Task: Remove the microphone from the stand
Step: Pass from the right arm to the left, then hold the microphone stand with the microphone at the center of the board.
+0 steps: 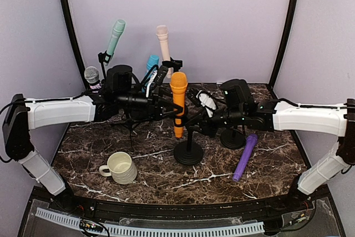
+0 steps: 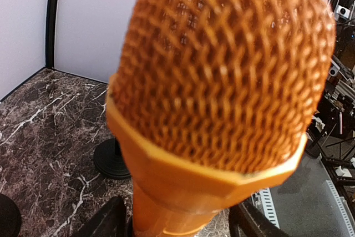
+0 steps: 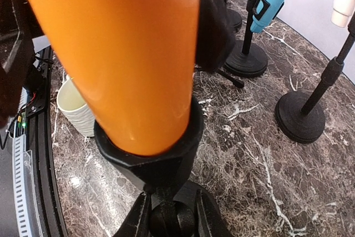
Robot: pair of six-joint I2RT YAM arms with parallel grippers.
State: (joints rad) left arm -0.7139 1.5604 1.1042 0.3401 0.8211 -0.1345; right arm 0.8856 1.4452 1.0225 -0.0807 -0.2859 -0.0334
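Orange microphone (image 1: 178,101): seated upright in the clip (image 3: 158,162) of its stand (image 1: 188,152), near the middle of the marble table (image 1: 166,184). Not removed.

Left gripper (image 1: 171,108): reaches in from the left and straddles the handle just below the mesh head. In the left wrist view its fingers (image 2: 108,220) sit one on each side of the handle, very close to it. Whether they press on it cannot be told.

Right gripper (image 1: 195,125): comes in from the right, lower down. Its fingers (image 3: 138,217) are drawn narrow and clamp the stand's joint directly under the clip.

Other items:
- A white mug (image 1: 121,167) stands near and left of the stand's base, apart from it.
- A purple microphone (image 1: 244,157) lies flat on the table to the right.
- A teal microphone (image 1: 116,36), a blue microphone (image 1: 152,62) and a cream microphone (image 1: 162,40) are raised along the far side.
- A grey-headed microphone (image 1: 91,75) is at far left.
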